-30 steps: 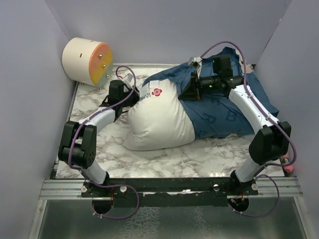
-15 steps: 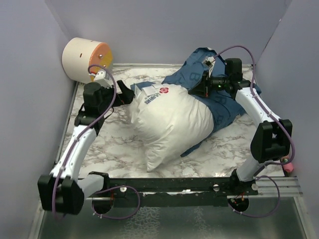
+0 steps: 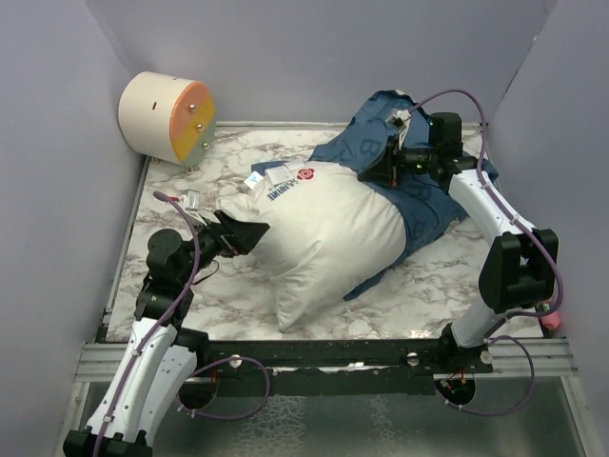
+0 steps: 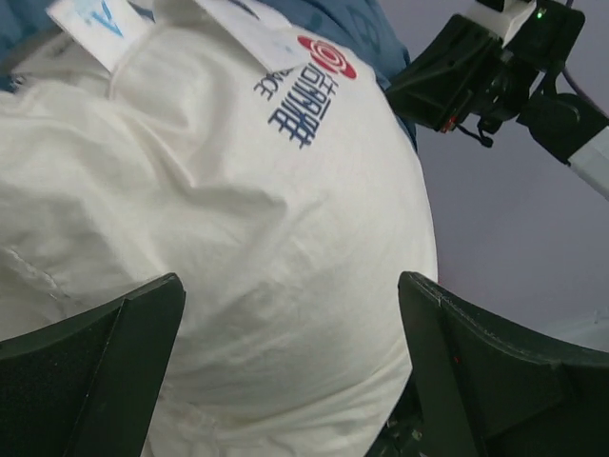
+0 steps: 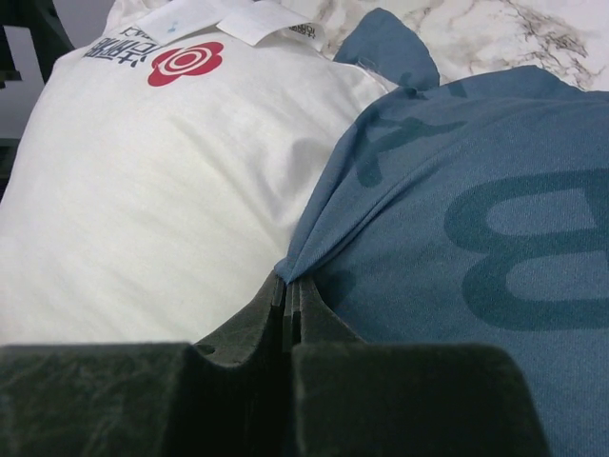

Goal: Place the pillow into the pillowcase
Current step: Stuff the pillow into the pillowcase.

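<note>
A cream cylinder (image 3: 165,116) (orange-faced) lies on the marble table (image 3: 228,286).

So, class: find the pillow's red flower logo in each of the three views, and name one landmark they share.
Top external: red logo at the pillow's far end, centre.
Left wrist: logo top centre.
Right wrist: logo top left.
Shared landmark: the blue pillowcase bordering the pillow.
</note>
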Controlling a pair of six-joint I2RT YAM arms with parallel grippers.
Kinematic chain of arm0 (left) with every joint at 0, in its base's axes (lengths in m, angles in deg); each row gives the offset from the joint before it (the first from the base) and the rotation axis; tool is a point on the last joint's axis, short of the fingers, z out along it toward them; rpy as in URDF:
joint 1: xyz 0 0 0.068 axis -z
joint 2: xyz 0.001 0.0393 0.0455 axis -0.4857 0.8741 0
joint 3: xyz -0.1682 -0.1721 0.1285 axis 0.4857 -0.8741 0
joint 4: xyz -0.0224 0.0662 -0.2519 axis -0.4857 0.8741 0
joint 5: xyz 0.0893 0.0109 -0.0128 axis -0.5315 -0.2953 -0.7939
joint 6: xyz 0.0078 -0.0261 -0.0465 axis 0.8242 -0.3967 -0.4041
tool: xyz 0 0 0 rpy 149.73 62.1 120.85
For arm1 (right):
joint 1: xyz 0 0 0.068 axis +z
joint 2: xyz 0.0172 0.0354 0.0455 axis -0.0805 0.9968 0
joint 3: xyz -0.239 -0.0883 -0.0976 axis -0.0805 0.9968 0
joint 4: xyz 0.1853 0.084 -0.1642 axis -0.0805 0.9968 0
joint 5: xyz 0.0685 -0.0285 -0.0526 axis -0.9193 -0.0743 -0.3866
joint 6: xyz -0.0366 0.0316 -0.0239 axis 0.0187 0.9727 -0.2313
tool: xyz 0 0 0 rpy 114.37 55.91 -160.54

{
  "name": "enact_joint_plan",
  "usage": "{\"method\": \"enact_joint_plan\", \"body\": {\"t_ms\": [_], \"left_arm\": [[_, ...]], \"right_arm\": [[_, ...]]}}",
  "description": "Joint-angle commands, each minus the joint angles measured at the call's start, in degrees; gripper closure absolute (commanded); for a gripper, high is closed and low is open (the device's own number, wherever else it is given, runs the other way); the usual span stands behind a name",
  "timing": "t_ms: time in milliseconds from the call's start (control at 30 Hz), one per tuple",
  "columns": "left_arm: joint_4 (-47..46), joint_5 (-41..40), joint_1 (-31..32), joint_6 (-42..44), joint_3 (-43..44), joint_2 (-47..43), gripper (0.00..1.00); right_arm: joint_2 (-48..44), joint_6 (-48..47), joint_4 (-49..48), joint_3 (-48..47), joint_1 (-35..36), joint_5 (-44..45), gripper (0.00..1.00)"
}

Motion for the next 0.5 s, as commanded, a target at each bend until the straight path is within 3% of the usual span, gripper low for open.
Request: {"method": "enact_joint_plan", "body": {"t_ms": [0, 67, 200, 267, 467], "left_arm": [[-2.40, 1.66, 4.46, -6.18, -1.56, 0.22, 0.03], [-4.82, -0.52, 8.91, -6.61, -2.55, 3.21, 0.03], [-7.86, -13.42, 23.65, -1.71, -1.08, 12.22, 0.02], [-10.06, -16.95, 26.39, 0.12, 0.32, 18.60, 0.05], [-15.13, -21.87, 26.52, 5.58, 11.15, 38.35, 0.35]], "right_arm": [[-0.78, 2.29, 0.98, 0.26, 0.61, -6.11, 0.99], [-0.37, 2.45, 2.13, -0.96, 0.61, -7.02, 0.99], [0.56, 2.96, 5.11, -4.15, 0.91, -9.18, 0.99], [1.20, 2.73, 7.05, -6.36, 1.78, -10.05, 0.99], [2.61, 0.85, 14.59, -14.08, 10.75, -12.67, 0.99]]}}
